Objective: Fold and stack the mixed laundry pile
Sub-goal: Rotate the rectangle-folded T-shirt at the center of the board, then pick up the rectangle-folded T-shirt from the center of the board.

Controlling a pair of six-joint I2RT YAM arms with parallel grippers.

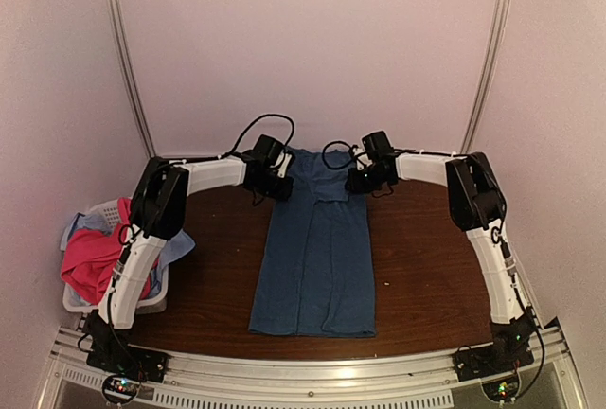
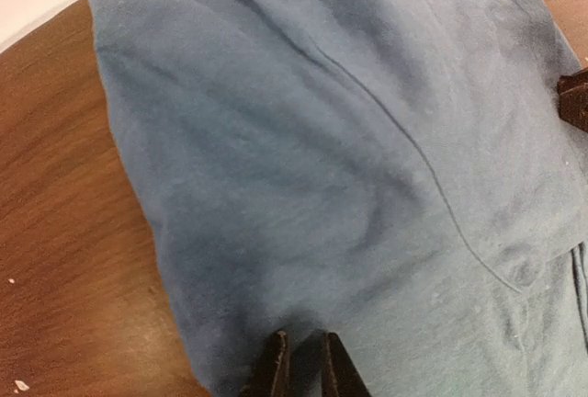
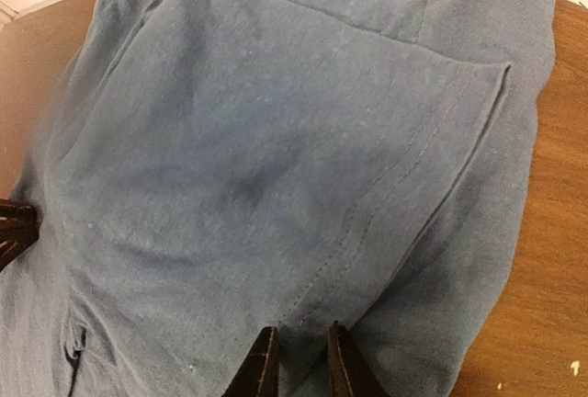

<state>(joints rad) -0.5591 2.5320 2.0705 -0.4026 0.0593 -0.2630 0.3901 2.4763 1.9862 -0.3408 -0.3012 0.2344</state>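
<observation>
The left fingers [image 2: 274, 368] stand narrow, just open over the left part of the dark blue T-shirt [image 1: 312, 257], and the right fingers [image 3: 262, 368] stand over its right part likewise. The T-shirt lies as a long flat strip down the middle of the brown surface [image 1: 417, 267]. The pink shirt [image 1: 85, 272] and pale blue cloth [image 1: 178, 248] hang from the white basket [image 1: 106, 210] at the left.

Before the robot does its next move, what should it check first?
1. left gripper pinching the dark blue T-shirt at its far end: not yet.
2. right gripper pinching the same far end: not yet.
3. T-shirt lying flat in a long strip on the table: ok.
4. pink shirt and light-blue cloth off to the side at the white basket: ok.
5. Grips firm enough to lift: cannot tell.
</observation>
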